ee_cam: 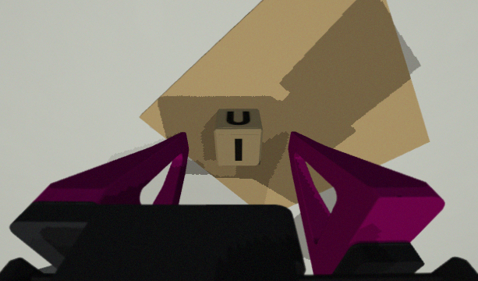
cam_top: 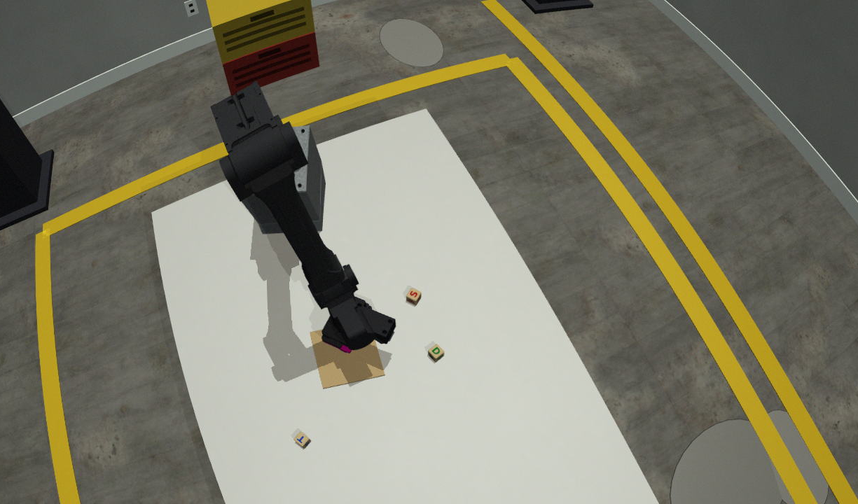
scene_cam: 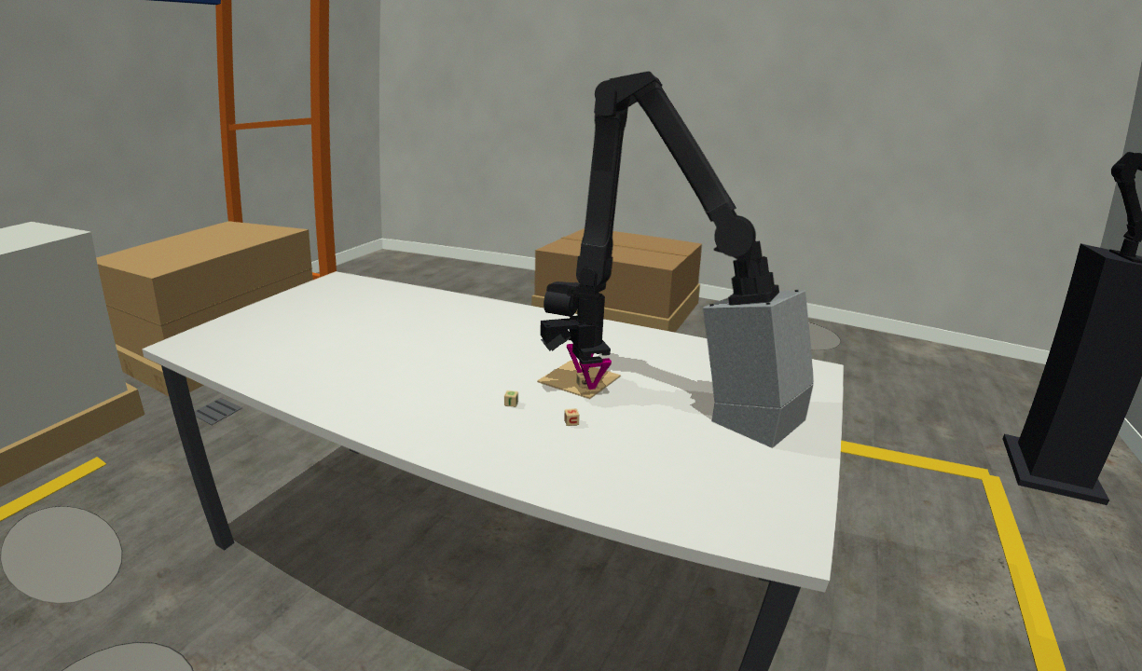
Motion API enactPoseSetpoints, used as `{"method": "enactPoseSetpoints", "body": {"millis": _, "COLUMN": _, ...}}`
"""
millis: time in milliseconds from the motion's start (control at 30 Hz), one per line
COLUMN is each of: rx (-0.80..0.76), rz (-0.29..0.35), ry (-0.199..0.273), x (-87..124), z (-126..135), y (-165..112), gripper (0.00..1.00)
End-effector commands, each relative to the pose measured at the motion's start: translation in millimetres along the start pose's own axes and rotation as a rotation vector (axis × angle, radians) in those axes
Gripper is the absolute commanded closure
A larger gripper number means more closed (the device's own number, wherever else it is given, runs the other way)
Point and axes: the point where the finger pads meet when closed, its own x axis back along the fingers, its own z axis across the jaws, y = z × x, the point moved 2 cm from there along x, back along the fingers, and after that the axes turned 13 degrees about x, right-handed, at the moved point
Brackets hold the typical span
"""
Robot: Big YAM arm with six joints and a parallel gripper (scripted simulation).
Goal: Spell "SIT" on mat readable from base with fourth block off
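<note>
The tan mat lies flat on the white table; it also shows in the top view. The I block sits on the mat's near corner, with an I face towards the wrist camera and a U face above it. My gripper is open, its magenta fingers either side of the I block with a gap on each side. In the exterior view the gripper stands low over the mat. The S block, D block and T block lie on the table off the mat.
The grey robot base stands at the table's far end. The S block and D block lie a short way from the mat. Cardboard boxes and a black stand stand on the floor around the table.
</note>
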Motion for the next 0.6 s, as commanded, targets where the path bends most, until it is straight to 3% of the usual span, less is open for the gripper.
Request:
{"method": "enactPoseSetpoints", "body": {"millis": 0, "rx": -0.002, "rz": -0.002, "ry": 0.000, "x": -6.8, "z": -2.7, "y": -3.1, "gripper": 0.29}}
{"method": "enactPoseSetpoints", "body": {"millis": 167, "rx": 0.000, "rz": 0.015, "ry": 0.022, "x": -1.9, "z": 4.8, "y": -7.9, "gripper": 0.29}}
{"method": "enactPoseSetpoints", "body": {"millis": 200, "rx": -0.004, "rz": -0.004, "ry": -0.001, "x": 9.1, "z": -2.9, "y": -1.9, "gripper": 0.29}}
{"method": "enactPoseSetpoints", "body": {"millis": 500, "rx": 0.001, "rz": -0.007, "ry": -0.003, "x": 49.6, "z": 1.2, "y": 3.4, "gripper": 0.29}}
{"method": "enactPoseSetpoints", "body": {"millis": 567, "rx": 0.001, "rz": -0.007, "ry": -0.003, "x": 49.6, "z": 1.2, "y": 3.4, "gripper": 0.29}}
